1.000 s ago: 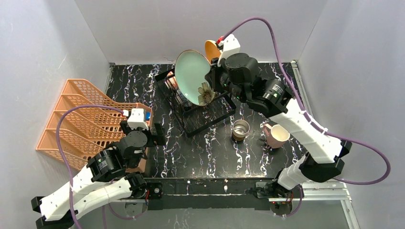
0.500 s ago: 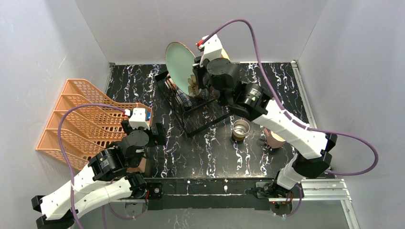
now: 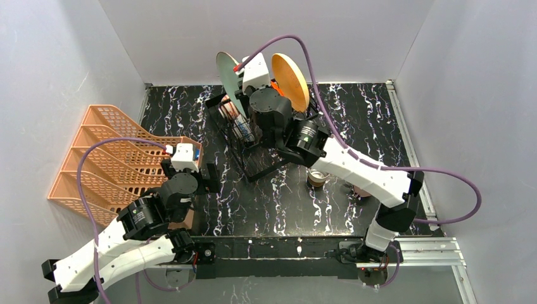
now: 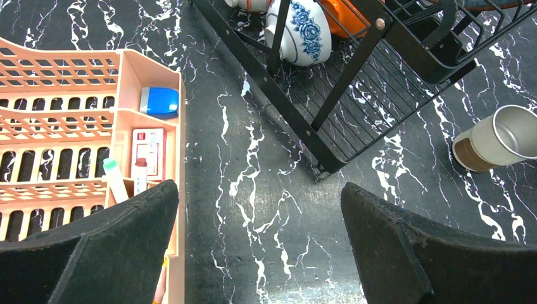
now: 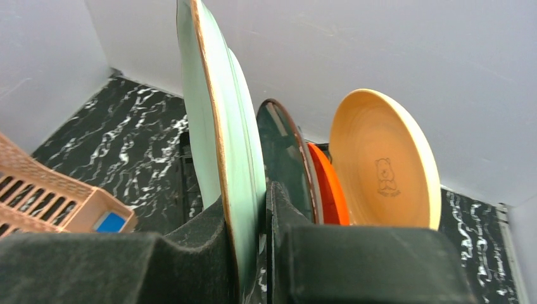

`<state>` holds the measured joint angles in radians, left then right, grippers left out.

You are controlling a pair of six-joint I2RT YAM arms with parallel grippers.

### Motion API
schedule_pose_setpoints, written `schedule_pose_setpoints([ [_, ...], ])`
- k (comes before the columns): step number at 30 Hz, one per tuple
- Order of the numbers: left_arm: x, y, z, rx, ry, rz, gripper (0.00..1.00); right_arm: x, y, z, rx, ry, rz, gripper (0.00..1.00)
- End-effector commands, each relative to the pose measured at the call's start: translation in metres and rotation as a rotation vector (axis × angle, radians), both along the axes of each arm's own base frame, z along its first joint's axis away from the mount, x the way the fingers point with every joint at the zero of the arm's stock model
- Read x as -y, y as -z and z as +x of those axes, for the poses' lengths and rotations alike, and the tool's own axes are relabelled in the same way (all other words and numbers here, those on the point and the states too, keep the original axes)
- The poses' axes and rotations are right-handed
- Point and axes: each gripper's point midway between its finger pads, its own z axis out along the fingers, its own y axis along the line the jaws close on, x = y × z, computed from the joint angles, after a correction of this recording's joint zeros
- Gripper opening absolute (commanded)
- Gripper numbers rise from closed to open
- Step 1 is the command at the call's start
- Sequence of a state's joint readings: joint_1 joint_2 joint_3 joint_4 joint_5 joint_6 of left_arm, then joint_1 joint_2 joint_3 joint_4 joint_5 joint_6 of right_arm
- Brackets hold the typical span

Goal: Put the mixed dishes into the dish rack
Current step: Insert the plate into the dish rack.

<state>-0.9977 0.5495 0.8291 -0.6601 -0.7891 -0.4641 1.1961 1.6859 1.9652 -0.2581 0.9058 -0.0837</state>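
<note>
My right gripper (image 5: 256, 234) is shut on the lower rim of a pale green plate (image 5: 218, 126), which stands on edge above the black wire dish rack (image 3: 273, 159). Just right of it in the rack stand a dark plate (image 5: 285, 158), a red-orange plate (image 5: 329, 187) and a yellow plate (image 5: 383, 161). A blue-patterned bowl (image 4: 304, 28) lies in the rack's lower tier. The steel cup (image 3: 316, 177) stands on the table near the rack. The pink mug (image 3: 362, 189) is mostly hidden behind my right arm. My left gripper (image 4: 258, 190) hangs open over bare table, holding nothing.
An orange plastic lattice rack (image 3: 107, 158) holding small items fills the left side, right beside my left gripper. Grey walls close in the back and both sides. The right arm stretches across the table over the cup and mug.
The right arm has swung left with the green plate, turning it from face-on to edge-on over the rack's left part. The yellow plate now shows behind it. The left arm has not moved.
</note>
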Motion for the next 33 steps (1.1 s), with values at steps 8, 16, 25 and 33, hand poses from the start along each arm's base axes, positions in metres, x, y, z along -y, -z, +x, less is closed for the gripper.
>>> schedule_pose_setpoints([
  [8,-0.001,0.002,0.002,-0.001,-0.011,0.030,0.98,0.008,-0.030,0.014,0.082,0.117,0.127,0.01],
  [16,-0.001,0.002,0.002,-0.002,-0.011,0.028,0.98,0.006,-0.005,0.023,0.027,0.115,0.102,0.01],
  [25,-0.002,0.002,0.002,-0.002,-0.013,0.031,0.98,0.006,0.018,0.032,-0.022,0.113,0.085,0.01],
  [33,-0.001,0.003,0.003,-0.005,-0.014,0.037,0.98,0.003,0.033,0.030,-0.063,0.087,0.092,0.01],
])
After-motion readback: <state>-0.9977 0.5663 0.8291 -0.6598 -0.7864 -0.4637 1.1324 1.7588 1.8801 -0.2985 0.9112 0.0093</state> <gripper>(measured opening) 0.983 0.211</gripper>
